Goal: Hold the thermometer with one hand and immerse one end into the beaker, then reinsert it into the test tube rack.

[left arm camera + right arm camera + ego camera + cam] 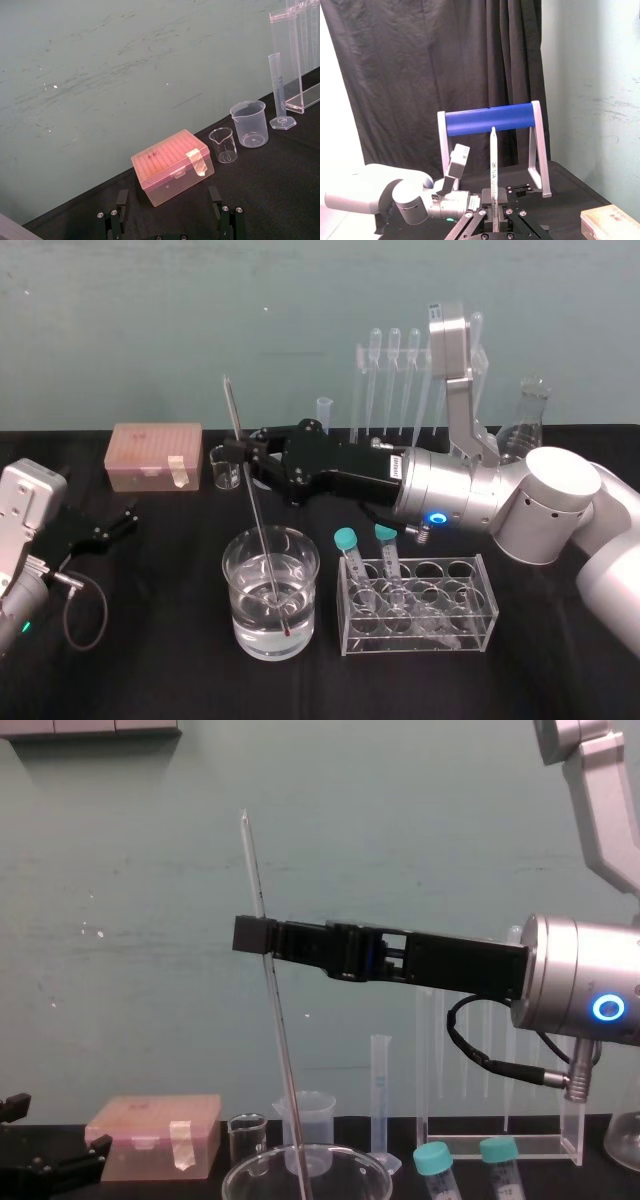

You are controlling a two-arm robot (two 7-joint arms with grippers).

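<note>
My right gripper (243, 453) reaches in from the right, shut on the thermometer (255, 510), a long thin glass rod held slightly tilted. The grip sits on its upper part, as the chest view shows, gripper (255, 935) on thermometer (272, 980). The red bulb tip sits in the water near the bottom of the wide glass beaker (232, 580) at the table's front centre, whose rim (305, 1165) also shows from the chest. The tall clear rack (362, 390) stands at the back right with pipettes hanging in it. My left gripper (115, 523) rests open at the far left, fingers (120, 207) spread.
A pink tip box (155, 455) and a tiny glass beaker (225, 468) stand at the back left. A plastic spouted beaker (248, 124) and a graduated cylinder (278, 90) are beside them. A low rack with teal-capped tubes (418, 605) sits right of the beaker. A flask (528, 420) stands far right.
</note>
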